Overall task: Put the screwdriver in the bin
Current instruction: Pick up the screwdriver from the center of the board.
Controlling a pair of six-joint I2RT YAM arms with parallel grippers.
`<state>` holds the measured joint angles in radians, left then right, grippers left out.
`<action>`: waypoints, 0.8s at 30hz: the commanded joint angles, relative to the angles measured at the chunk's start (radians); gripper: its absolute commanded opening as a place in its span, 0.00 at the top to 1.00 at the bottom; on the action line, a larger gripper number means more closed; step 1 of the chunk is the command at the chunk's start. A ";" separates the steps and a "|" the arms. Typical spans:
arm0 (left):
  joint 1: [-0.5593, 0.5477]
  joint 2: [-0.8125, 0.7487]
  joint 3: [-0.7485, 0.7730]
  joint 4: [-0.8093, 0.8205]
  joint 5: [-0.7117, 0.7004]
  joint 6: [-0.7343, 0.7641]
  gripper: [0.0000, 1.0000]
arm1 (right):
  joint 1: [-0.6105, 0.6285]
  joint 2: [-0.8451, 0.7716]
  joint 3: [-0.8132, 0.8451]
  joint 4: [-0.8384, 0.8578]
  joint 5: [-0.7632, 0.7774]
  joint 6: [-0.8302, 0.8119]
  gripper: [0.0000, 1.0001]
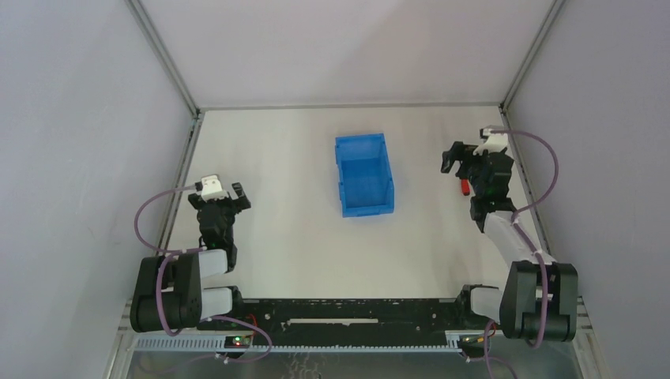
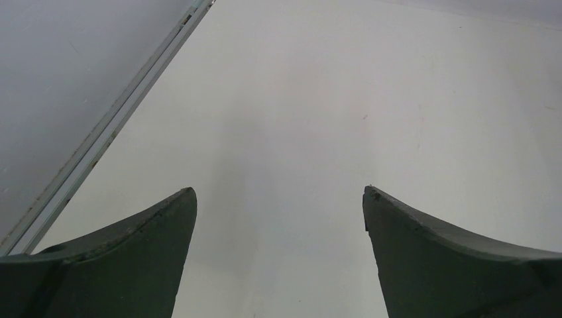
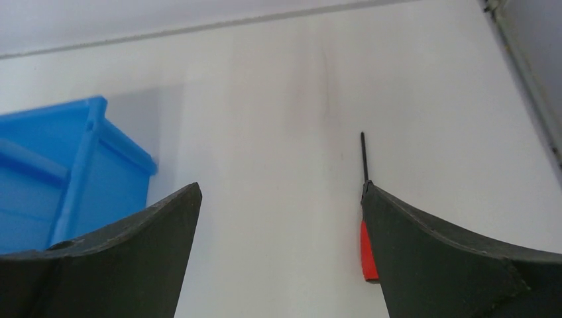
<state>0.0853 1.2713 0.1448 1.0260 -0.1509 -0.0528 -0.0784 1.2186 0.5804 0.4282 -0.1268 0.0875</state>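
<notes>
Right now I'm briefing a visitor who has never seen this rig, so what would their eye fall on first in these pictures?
The blue bin stands out first, near the middle of the white table. Next comes the red handle of the screwdriver, on the table right of the bin, partly hidden by a finger of the open right gripper. The left gripper, also open, hangs over bare table at the left.

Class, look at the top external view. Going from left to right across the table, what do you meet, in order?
left gripper → bin → right gripper
</notes>
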 commanded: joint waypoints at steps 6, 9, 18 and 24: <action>-0.009 -0.016 0.043 0.036 -0.005 0.015 0.00 | 0.005 -0.052 0.370 -0.577 0.101 0.001 0.02; -0.008 -0.015 0.043 0.036 -0.005 0.015 0.00 | 0.003 0.006 0.543 -0.850 0.115 0.025 0.02; -0.008 -0.015 0.043 0.036 -0.005 0.015 0.00 | -0.018 0.210 0.906 -1.267 0.126 0.060 0.01; -0.009 -0.015 0.043 0.036 -0.005 0.015 0.00 | -0.018 0.333 1.024 -1.361 0.174 0.032 0.02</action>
<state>0.0853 1.2713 0.1448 1.0260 -0.1509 -0.0528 -0.0921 1.5124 1.5356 -0.8139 0.0177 0.1326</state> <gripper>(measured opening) 0.997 0.982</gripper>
